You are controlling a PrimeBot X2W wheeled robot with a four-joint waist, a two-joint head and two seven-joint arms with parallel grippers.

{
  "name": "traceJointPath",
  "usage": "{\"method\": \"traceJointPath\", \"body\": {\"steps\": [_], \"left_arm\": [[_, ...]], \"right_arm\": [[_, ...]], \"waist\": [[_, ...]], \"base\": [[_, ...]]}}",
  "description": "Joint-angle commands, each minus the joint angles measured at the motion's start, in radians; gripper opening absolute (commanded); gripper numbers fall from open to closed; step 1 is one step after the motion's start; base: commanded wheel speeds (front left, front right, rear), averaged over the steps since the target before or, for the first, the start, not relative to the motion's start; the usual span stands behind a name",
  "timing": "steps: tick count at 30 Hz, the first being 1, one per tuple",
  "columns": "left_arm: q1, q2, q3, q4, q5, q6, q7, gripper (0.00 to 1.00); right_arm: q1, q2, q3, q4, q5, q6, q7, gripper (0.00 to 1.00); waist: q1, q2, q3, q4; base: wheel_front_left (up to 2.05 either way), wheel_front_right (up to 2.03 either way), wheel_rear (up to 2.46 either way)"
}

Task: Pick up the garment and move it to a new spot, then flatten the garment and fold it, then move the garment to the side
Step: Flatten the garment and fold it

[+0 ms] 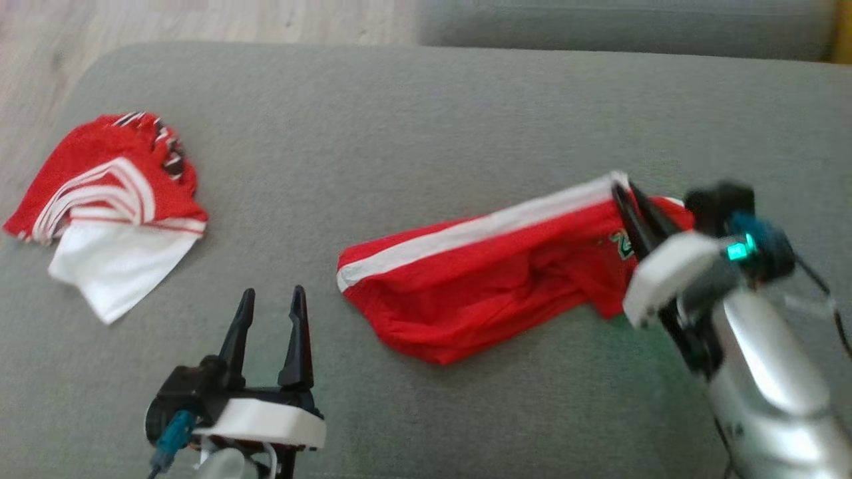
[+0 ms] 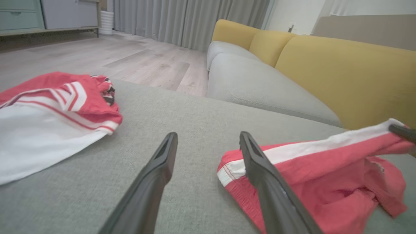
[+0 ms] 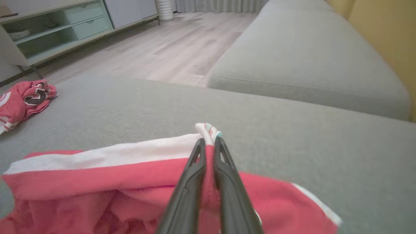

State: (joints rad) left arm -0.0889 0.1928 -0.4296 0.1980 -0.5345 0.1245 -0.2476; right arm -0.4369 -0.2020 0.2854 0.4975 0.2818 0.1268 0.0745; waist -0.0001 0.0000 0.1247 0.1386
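The red fabric shorts with a white side stripe (image 1: 479,286) lie rumpled on the grey woven sofa cushion (image 1: 399,120), their right end raised off it by the right gripper (image 1: 622,189). In the right wrist view its two dark fingers are pressed together on a corner of the cloth where the stripe ends (image 3: 208,140). The left gripper (image 1: 273,293) hovers well above the cushion, fingers spread and holding nothing, with the shorts' free striped hem just beside its right finger (image 2: 247,143). The step in hand looks like straightening out the shorts on the cushion. The pinch sits close to the cloth's edge, so a slow, steady pull seems wise, well apart from the crumpled red-and-white jersey (image 1: 113,193) at the left. Having the free gripper take the striped hem would likely keep the cloth stretched for flattening.
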Motion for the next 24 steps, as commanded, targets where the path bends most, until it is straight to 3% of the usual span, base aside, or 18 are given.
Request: {"method": "traceJointPath", "body": {"steps": [1,10,19,20,21,22,24], "left_arm": [[-0.011,0.022,0.04,-0.039,0.004,0.01,-0.002,1.0],[-0.001,0.039,0.036,-0.076,0.004,0.022,0.019,1.0],[0.0,0.036,0.025,-0.069,0.002,0.02,0.017,1.0],[0.001,0.034,0.023,-0.067,0.001,0.019,0.017,1.0],[0.001,0.032,0.021,-0.064,0.0,0.019,0.017,1.0],[0.002,0.03,0.018,-0.061,0.0,0.019,0.016,1.0],[0.002,0.026,0.014,-0.054,-0.001,0.017,0.015,1.0]], "right_arm": [[0.028,-0.002,-0.012,-0.074,-0.007,0.004,-0.019,0.0],[0.273,0.076,-0.171,-0.24,-0.116,0.004,-0.024,0.0],[0.312,0.12,-0.244,-0.185,-0.205,0.004,-0.091,0.0],[0.31,0.124,-0.254,-0.167,-0.213,0.004,-0.102,0.13],[0.307,0.128,-0.262,-0.148,-0.224,0.004,-0.111,0.44],[0.305,0.131,-0.267,-0.13,-0.235,0.004,-0.121,0.95],[0.3,0.137,-0.281,-0.095,-0.249,0.004,-0.143,1.0]], "waist": [[0.0001,0.0,-0.03,-0.042],[0.0001,0.0,-0.025,-0.079],[0.0001,0.0,-0.011,-0.075],[0.0001,0.0,-0.011,-0.074],[0.0001,0.0,-0.012,-0.073],[0.0001,0.0,-0.013,-0.073],[0.0001,0.0,-0.016,-0.072]], "base": [[0.0,0.0,0.0],[0.0,0.0,0.0],[0.0,0.0,0.0],[0.0,0.0,0.0],[0.0,0.0,0.0],[0.0,0.0,0.0],[0.0,0.0,0.0]]}}
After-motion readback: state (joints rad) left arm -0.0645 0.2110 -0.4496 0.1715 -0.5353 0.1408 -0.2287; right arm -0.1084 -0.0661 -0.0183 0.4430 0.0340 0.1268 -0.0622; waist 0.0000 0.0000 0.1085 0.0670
